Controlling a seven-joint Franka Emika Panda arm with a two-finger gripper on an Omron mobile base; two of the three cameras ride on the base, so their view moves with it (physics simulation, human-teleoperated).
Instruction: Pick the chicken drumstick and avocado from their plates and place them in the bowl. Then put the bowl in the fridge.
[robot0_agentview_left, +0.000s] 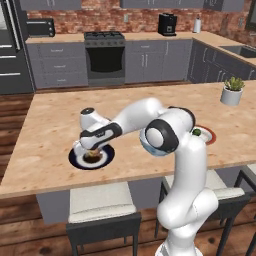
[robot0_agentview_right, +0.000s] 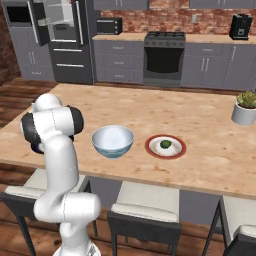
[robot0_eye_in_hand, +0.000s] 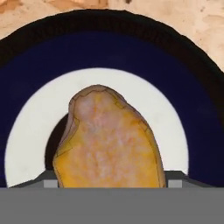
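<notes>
Jaws were set down over the chicken drumstick (robot0_eye_in_hand: 108, 140), one to each flank, though the finger tips were cut off at the bottom edge of the hand view and contact could not be confirmed. Whether the jaws were released or already clenched on the meat could not be told. The straddling pose was judged to be the one needed for a pinch across the drumstick's narrow width rather than along its length.

The gripper (robot0_agentview_left: 92, 149) was seen in the left base view, pointed straight down at the navy plate (robot0_agentview_left: 75, 159), low over its centre. The drumstick lay on the dark middle of that plate, inside the white ring (robot0_eye_in_hand: 35, 131), apparently not yet lifted.

The pale blue bowl (robot0_agentview_right: 113, 140) stood on the wooden island counter (robot0_agentview_right: 150, 112), between the two plates, and was seen empty in the right base view. Its central place was judged to keep both transfers short. The avocado (robot0_agentview_right: 165, 144) sat at the centre of the red-rimmed plate (robot0_agentview_right: 151, 146), just beside the bowl, untouched.

A potted plant (robot0_agentview_right: 245, 106) stood well apart at the far right of the counter. The fridge (robot0_agentview_right: 64, 40) was noted against the back wall, across the floor from the island, so a drive of the base was expected for the last step.
</notes>
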